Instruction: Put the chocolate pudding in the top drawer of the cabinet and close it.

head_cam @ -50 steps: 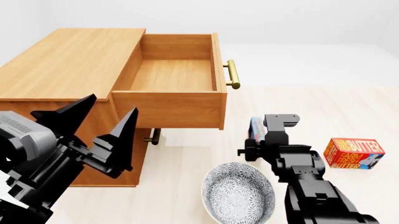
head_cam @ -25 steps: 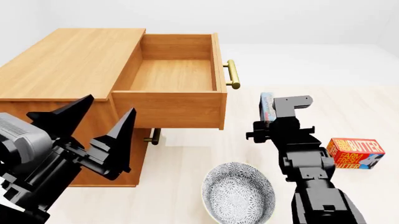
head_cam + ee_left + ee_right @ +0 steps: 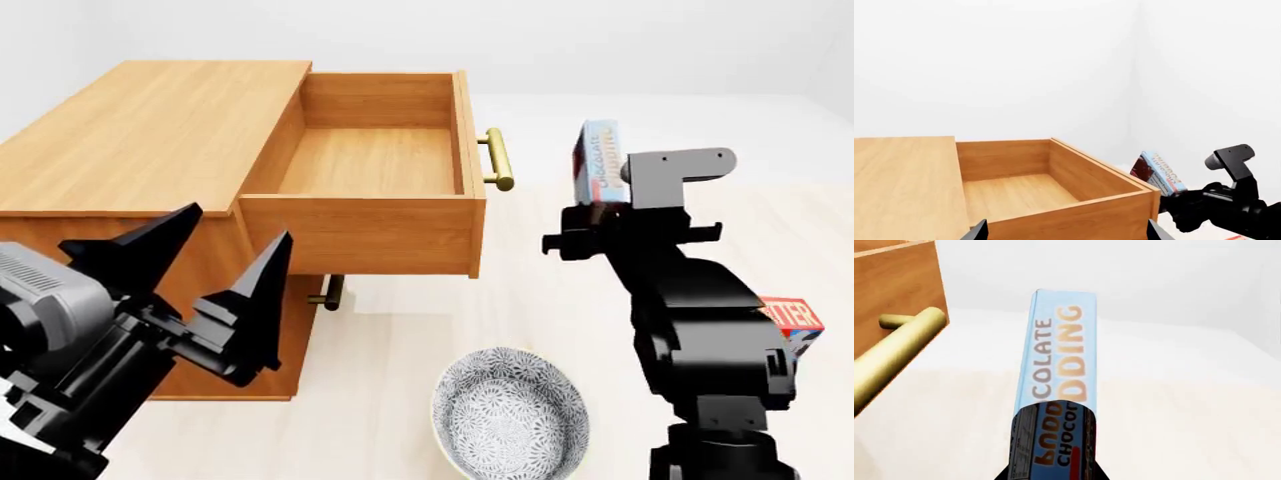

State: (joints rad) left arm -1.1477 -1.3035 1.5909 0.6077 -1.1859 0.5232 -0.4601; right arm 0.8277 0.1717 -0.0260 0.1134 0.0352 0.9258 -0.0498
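A: Right pincer (image 3: 597,212) clamped on the chocolate pudding (image 3: 599,160), box held upright on its narrow edge, raised beside the brass handle (image 3: 497,160) of the top drawer (image 3: 374,160). Not yet over the drawer; just outside its front panel.

B: And the left pincer (image 3: 214,270)?

A: Spread apart, empty, low in front of the cabinet (image 3: 134,130), near the drawer's front corner. Well apart from the box.

B: Drawer state?

A: Pulled fully out, nothing inside. Lower drawer handle (image 3: 328,292) barely visible beneath.

B: Likely trouble from here?

A: Several risks, judged from the layout. Grip only at the bottom end of a tall thin box, as seen from the right wrist (image 3: 1054,390); could pivot or slip during a quick sideways swing. Handle and front panel standing directly between box and drawer cavity; too low a crossing could knock the box loose against them. Early release would drop it onto the floor beside the patterned bowl (image 3: 514,415). Released on edge, could lean against the drawer wall and sit high, possibly catching on closing.

B: Anything else nearby?

A: Farm Fresh Butter box (image 3: 794,322) on the floor behind the right arm, mostly hidden. Not part of the job.
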